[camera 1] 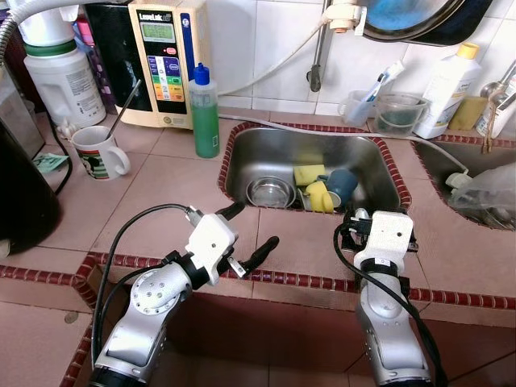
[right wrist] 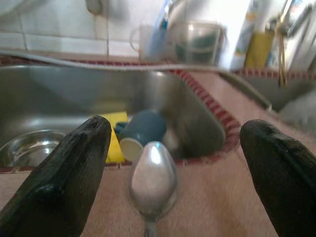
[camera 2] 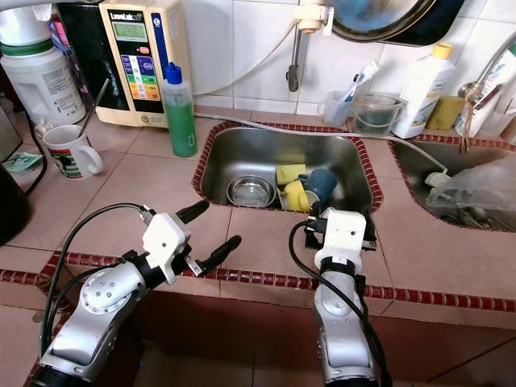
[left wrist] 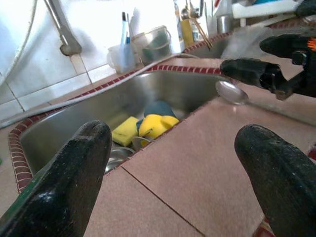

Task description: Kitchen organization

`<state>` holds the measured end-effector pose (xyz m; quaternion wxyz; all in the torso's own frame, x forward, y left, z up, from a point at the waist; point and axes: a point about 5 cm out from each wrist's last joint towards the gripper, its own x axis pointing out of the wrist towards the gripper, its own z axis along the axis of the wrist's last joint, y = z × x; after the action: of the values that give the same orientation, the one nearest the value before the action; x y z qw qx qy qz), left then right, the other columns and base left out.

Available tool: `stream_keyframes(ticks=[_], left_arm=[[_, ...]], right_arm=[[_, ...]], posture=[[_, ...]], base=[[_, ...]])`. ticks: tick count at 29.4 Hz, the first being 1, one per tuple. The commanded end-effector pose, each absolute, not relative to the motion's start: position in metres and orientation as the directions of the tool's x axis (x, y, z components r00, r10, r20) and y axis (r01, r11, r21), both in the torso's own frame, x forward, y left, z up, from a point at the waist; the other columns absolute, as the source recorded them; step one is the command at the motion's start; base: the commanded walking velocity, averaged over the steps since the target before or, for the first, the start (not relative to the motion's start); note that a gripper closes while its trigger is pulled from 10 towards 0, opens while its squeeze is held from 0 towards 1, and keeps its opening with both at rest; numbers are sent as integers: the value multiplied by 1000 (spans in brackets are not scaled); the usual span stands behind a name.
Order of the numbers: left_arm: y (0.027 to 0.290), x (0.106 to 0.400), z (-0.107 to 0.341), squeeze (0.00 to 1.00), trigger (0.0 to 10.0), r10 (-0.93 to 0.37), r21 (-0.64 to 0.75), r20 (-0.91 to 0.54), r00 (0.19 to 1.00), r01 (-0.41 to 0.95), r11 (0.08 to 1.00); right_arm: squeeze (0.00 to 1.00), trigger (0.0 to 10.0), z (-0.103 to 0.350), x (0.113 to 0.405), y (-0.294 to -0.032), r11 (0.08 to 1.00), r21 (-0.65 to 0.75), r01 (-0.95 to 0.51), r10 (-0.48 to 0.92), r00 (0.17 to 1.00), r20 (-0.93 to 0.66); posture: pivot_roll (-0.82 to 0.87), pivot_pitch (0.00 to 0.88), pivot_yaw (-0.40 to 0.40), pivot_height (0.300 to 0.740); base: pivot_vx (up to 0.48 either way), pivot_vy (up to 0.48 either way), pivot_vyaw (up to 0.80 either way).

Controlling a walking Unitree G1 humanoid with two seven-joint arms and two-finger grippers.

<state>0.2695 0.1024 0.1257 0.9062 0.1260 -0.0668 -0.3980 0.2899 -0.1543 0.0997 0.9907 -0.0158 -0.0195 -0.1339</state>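
Left claw (camera 1: 254, 230) hovers over pink tiled table (camera 1: 161, 193) near front edge, fingers spread wide, holding nothing. Right claw (right wrist: 170, 168) low over table just before sink (camera 1: 274, 153), fingers apart, released. Silver spoon (right wrist: 152, 180) lies on table between right claw's fingers, bowl toward sink, not gripped. In sink: steel bowl (camera 1: 270, 192), yellow sponge (camera 1: 309, 174), blue cup (camera 1: 342, 185). Beyond, green bottle (camera 1: 205, 113) stands by sink's left corner; white mug (camera 1: 97, 153) farther left.

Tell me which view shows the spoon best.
The right wrist view: the spoon lies on the counter between the open right gripper fingers. The left wrist view shows its bowl; in the eye views the gripper hides it.
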Motion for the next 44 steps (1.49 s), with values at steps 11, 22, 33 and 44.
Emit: stream_keyframes(ticks=[11, 22, 33, 44], left_arm=[[102, 268, 131, 0, 10000, -753, 263, 40, 656, 720, 642], [104, 267, 135, 0, 10000, -766, 244, 41, 642, 737, 631], [117, 274, 141, 0, 10000, -713, 168, 102, 694, 694, 700], [123, 277, 142, 0, 10000, -690, 145, 110, 715, 675, 723]], right_arm=[[0, 10000, 113, 288, -143, 992, -31, 119, -114, 984, 135], [0, 10000, 103, 285, -132, 998, -38, 57, -55, 996, 63], [0, 10000, 117, 279, -136, 985, -170, 28, 6, 980, 199], [0, 10000, 136, 275, -130, 981, -193, -29, 90, 946, 313]], posture=[[-12, 0, -24, 731], [-10, 0, -28, 731], [-8, 0, -33, 731], [-7, 0, -35, 731]], base=[[0, 0, 0], [0, 0, 0], [0, -59, 0], [0, -464, 0]])
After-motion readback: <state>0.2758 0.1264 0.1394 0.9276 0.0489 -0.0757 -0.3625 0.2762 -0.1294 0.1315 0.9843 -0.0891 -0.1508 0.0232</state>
